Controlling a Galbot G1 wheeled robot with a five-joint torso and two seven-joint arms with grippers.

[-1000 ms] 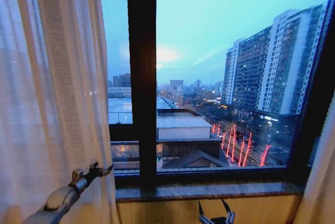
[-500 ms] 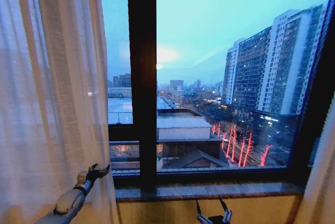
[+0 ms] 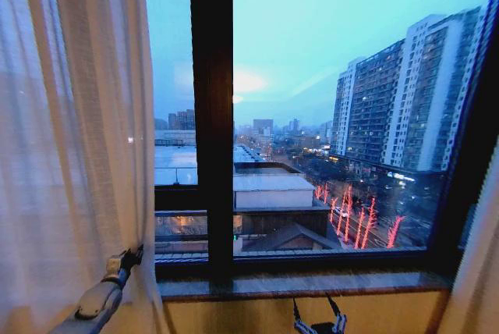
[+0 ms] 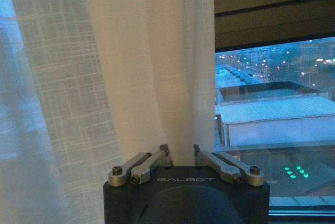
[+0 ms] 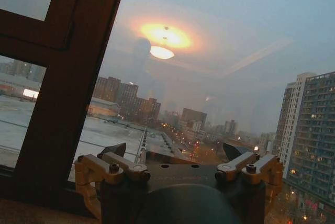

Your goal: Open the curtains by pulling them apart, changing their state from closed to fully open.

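Curtains: the thin white curtains (image 3: 74,139) hang in long folds on the left side of the head view, from the top of the frame down to the bottom. You can see a little light through them. Their inner edge stops just left of the dark window post. Another bit of pale cloth (image 3: 477,271) shows at the lower right edge.

Curtains up close: in the left wrist view the white cloth (image 4: 104,67) covers the left and middle of the frame, and one thick fold comes straight down between the fingers.

Left gripper: the left gripper (image 3: 129,257) is at the lower left of the head view, right at the curtain's inner edge. In the left wrist view (image 4: 181,156) its two fingers are pinched together on the fold of cloth.

Right gripper: the right gripper (image 3: 319,325) sits low at the bottom middle of the head view, under the sill, well apart from the curtains. In the right wrist view (image 5: 178,153) its fingers are spread wide with nothing between them.

Window post: a dark window post (image 3: 212,108) stands up and down, just right of the curtain.

Window sill: a stone window sill (image 3: 312,283) runs across the bottom of the glass.

Outside: tall buildings (image 3: 401,92) on the right, low roofs (image 3: 273,182) in the middle, trees with red lights (image 3: 355,221) below.
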